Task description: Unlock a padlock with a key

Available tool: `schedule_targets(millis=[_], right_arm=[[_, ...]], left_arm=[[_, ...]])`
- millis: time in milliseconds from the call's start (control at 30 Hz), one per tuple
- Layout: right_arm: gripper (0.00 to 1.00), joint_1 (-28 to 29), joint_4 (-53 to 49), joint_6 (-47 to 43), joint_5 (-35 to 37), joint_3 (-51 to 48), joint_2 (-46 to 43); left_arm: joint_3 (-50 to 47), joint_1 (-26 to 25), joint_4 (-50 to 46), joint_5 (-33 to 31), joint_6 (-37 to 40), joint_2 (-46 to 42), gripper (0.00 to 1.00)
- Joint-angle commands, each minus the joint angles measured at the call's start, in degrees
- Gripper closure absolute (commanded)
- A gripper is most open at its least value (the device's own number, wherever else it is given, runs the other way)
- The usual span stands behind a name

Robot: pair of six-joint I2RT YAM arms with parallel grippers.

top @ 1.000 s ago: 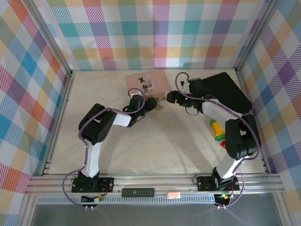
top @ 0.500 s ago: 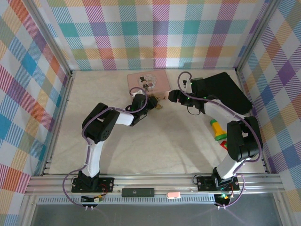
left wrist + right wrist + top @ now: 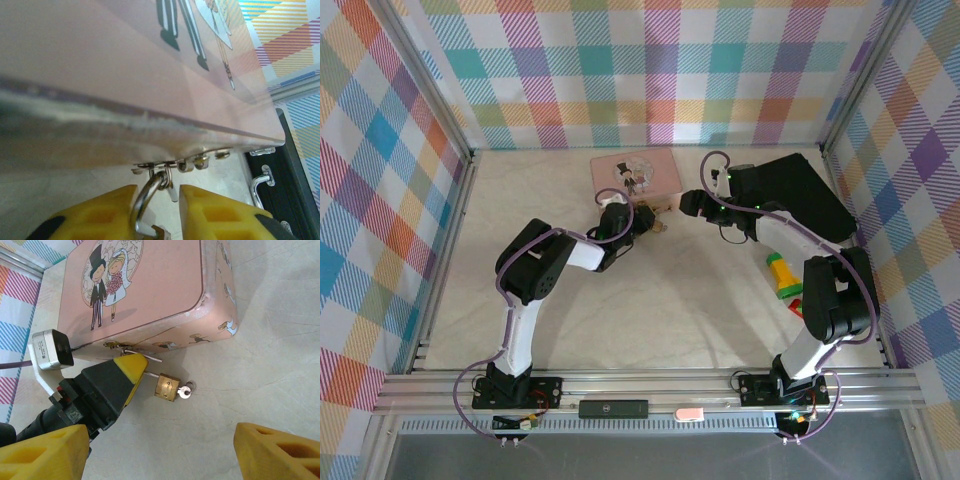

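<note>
**Plaid-walled cell, beige desk: padlock at tin hasp, key seated**

Setting: plaid walls (image 3: 380, 150) on three sides; pale desk (image 3: 650, 310), two arms reaching toward its far middle.

Item 1, left tool (image 3: 159, 205): points at the front wall of the pink tin (image 3: 150, 290). Its yellow fingers (image 3: 100, 215) stand a little apart, one on each side of the shackle (image 3: 145, 197). The shackle lies against the left finger, with a slim gap to the right one. Whether the tool actually clamps it cannot be told.

Item 2, padlock (image 3: 167, 387): small brass body just in front of the tin's front wall, near its right corner. The shackle is threaded through the tin's hasp (image 3: 172, 164). In the right wrist view the long axis runs obliquely: shackle end up-left toward the tin, keyhole end down-right, away from it.

Item 3, key (image 3: 186, 391): silvery, seated in the keyhole end, head sticking out to the right.

Item 4, right tool (image 3: 162, 450): spread wide, holding nothing, set back from the key and apart from it.

Item 5, black case (image 3: 800, 195): far right of desk.

Item 6, yellow-and-green object (image 3: 781, 274): nearer than the case, by the right arm.
</note>
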Motion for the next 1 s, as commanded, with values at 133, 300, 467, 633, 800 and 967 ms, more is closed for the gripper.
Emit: schedule_targets(millis=[133, 300, 467, 633, 800, 967], right_arm=[[0.24, -0.4, 2.4, 1.2, -1.7, -0.9, 0.3], [0.24, -0.4, 2.4, 1.2, -1.6, -0.8, 0.3], [0.24, -0.4, 2.2, 1.4, -1.7, -0.7, 0.4], [0.24, -0.4, 2.0, 1.0, -1.4, -0.7, 0.3], [0.24, -1.1, 2.2, 1.2, -1.8, 0.8, 1.7], [0.23, -1.5, 1.7, -0.6, -1.4, 6.2, 6.4]], left_arm=[[-4.5, -0.6, -0.4, 1.2, -3.2, -0.3, 0.72], [-6.0, -0.6, 0.7, 1.1, -3.6, -1.0, 0.76], [-5.6, -0.6, 0.1, 0.9, -3.4, -0.4, 0.78], [-3.5, -0.6, -0.5, 0.6, -2.9, 0.3, 0.79], [-1.1, -0.5, -1.6, 0.9, -2.1, 0.6, 0.86], [-0.6, -0.4, -2.1, 0.7, -1.3, 0.1, 1.0]])
